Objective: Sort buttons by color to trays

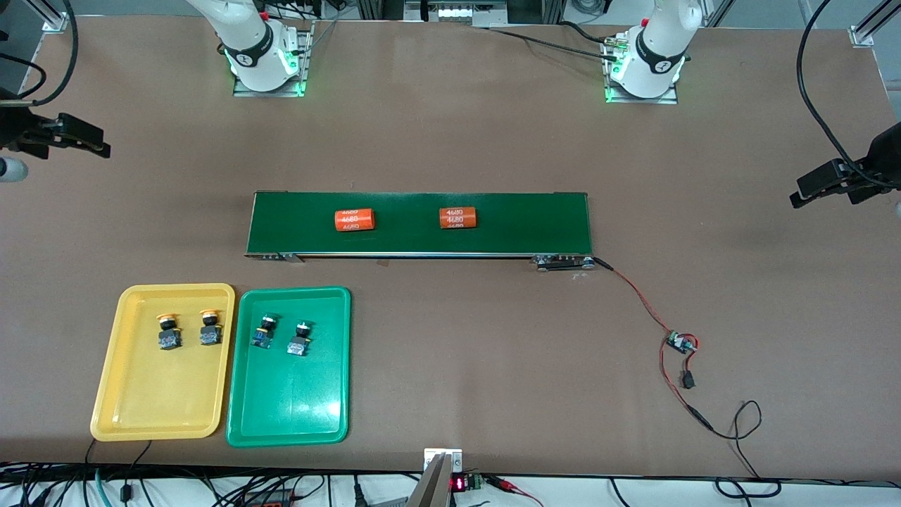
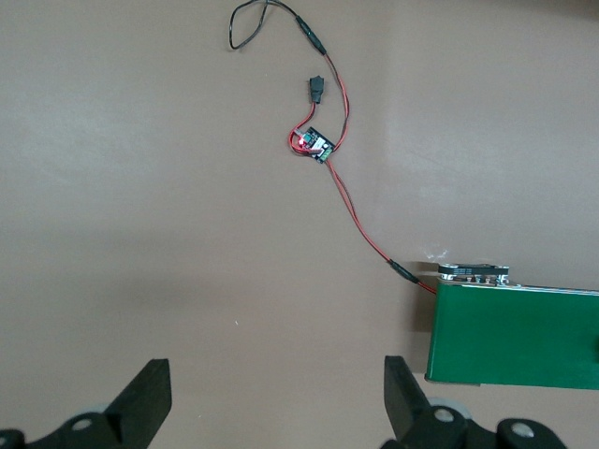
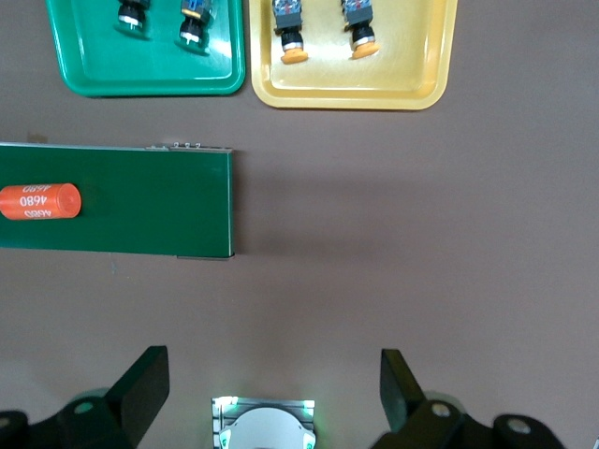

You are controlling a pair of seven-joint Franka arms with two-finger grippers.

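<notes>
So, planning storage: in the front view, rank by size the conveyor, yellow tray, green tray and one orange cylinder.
1. Conveyor
2. Yellow tray and green tray: look alike, no ranking
3. Orange cylinder

L tool [image 2: 276, 398] open, R tool [image 3: 274, 388] open; L arm waiting, R arm moving, both raised.

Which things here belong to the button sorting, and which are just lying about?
Job: yellow tray; green tray; two yellow buttons in the yellow tray; two green buttons in the green tray.
Lying about: conveyor; two orange cylinders; wired circuit board.
</notes>
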